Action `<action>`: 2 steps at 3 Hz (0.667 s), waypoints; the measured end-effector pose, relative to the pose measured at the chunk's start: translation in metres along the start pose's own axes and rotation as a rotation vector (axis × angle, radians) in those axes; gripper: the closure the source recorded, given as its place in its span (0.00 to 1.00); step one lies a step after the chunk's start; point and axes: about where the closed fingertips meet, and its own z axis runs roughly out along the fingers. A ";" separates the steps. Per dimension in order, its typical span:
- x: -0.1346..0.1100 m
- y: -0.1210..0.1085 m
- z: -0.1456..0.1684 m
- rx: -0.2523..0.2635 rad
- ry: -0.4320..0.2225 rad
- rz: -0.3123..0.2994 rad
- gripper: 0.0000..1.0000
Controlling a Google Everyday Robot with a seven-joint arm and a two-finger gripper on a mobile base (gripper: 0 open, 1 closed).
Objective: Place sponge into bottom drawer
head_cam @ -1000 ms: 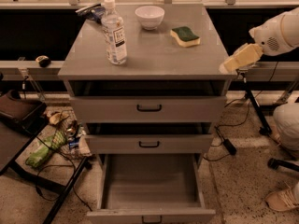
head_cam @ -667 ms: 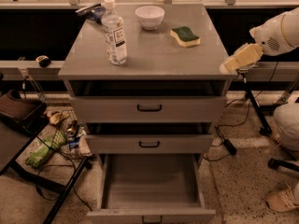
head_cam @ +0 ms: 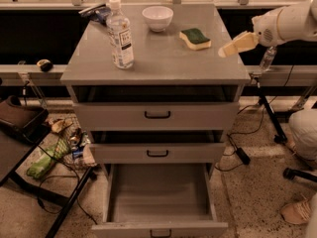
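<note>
A: While the sponge (head_cam: 195, 38) lies on the cabinet top (head_cam: 163, 63), where is the gripper?

B: The gripper (head_cam: 226, 50) hangs above the right edge of the cabinet top, at the end of the white arm (head_cam: 287, 21) that comes in from the right side. It is near the sponge, to the right of it, but apart from it and not touching.

A: Is it released or clenched?

B: That I cannot tell. It shows only as one pale wedge that points left and a little down.

A: How does the sponge lie?

B: It lies flat, with the green layer up and the yellow foam under it, in the back right part of the top. The white bowl (head_cam: 157, 18) is to its left. A clear water bottle (head_cam: 120, 33) stands upright on the left part.

A: And the bottom drawer (head_cam: 108, 195)?

B: It is pulled far out toward the camera, so its grey floor shows. The top drawer (head_cam: 157, 116) and the middle drawer (head_cam: 157, 153) above it are partly open, each with a black handle.
</note>
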 end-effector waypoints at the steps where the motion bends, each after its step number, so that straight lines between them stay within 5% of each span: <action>1: -0.010 -0.017 0.035 0.000 -0.062 0.073 0.00; 2: -0.019 -0.019 0.078 -0.030 -0.102 0.121 0.00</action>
